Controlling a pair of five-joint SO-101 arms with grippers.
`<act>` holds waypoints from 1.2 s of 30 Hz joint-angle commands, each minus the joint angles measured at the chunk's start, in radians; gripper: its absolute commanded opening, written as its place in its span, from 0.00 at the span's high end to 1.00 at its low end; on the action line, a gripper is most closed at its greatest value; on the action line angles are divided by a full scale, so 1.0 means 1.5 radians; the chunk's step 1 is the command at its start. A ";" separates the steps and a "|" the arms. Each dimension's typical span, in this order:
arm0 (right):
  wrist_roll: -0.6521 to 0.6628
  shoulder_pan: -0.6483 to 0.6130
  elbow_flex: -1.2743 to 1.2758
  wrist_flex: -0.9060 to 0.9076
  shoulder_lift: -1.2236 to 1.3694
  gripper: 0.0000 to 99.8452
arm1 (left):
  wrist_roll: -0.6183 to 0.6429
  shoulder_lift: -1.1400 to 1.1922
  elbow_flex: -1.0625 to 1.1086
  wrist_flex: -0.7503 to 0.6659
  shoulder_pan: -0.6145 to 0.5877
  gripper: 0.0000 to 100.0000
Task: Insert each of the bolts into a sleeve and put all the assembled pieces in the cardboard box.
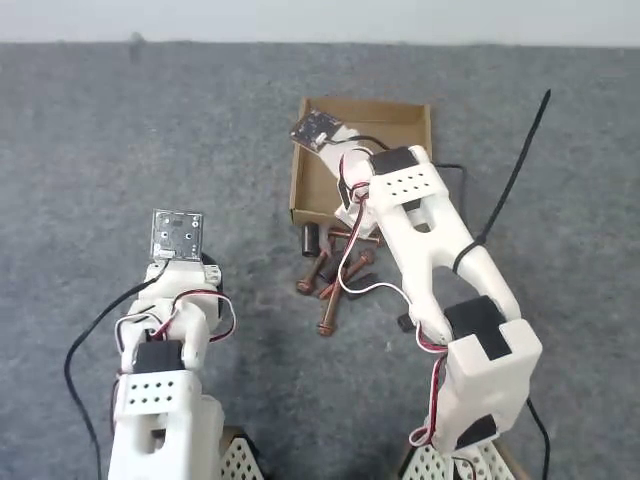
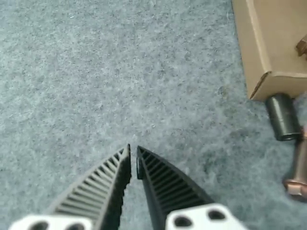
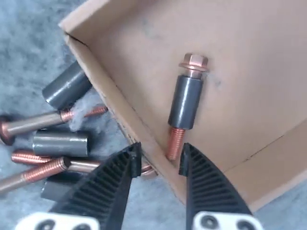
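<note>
An assembled piece (image 3: 187, 99), a copper bolt through a dark sleeve, lies flat on the floor of the cardboard box (image 3: 249, 62). My right gripper (image 3: 160, 152) hangs open just above the box's near wall, its fingertips on either side of the bolt's threaded end without holding it. Outside that wall lie loose sleeves (image 3: 66, 86) and loose bolts (image 3: 33, 125) in a pile (image 1: 335, 268). My left gripper (image 2: 134, 152) is shut and holds nothing, over bare carpet well to the left of the box (image 1: 365, 104). One sleeve (image 2: 282, 116) and a bolt (image 2: 296, 173) lie off to its side.
Grey carpet covers the table. The right arm (image 1: 440, 250) stretches over the pile toward the box. A black cable (image 1: 515, 170) runs past the right of the box. Open carpet lies left of the box and around the left arm (image 1: 165, 340).
</note>
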 commanded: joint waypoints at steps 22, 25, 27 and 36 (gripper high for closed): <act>0.070 -0.027 -0.128 0.036 0.028 0.86 | -0.008 0.006 -0.028 -0.013 0.014 0.98; 0.073 -0.038 -0.126 0.043 0.022 0.86 | -0.008 0.006 -0.028 -0.013 0.014 0.98; 0.073 -0.039 -0.122 0.043 0.036 0.86 | -0.008 0.006 -0.028 -0.013 0.014 0.98; 0.070 -0.042 -0.123 0.053 0.068 0.86 | -0.008 0.006 -0.028 -0.013 0.014 0.98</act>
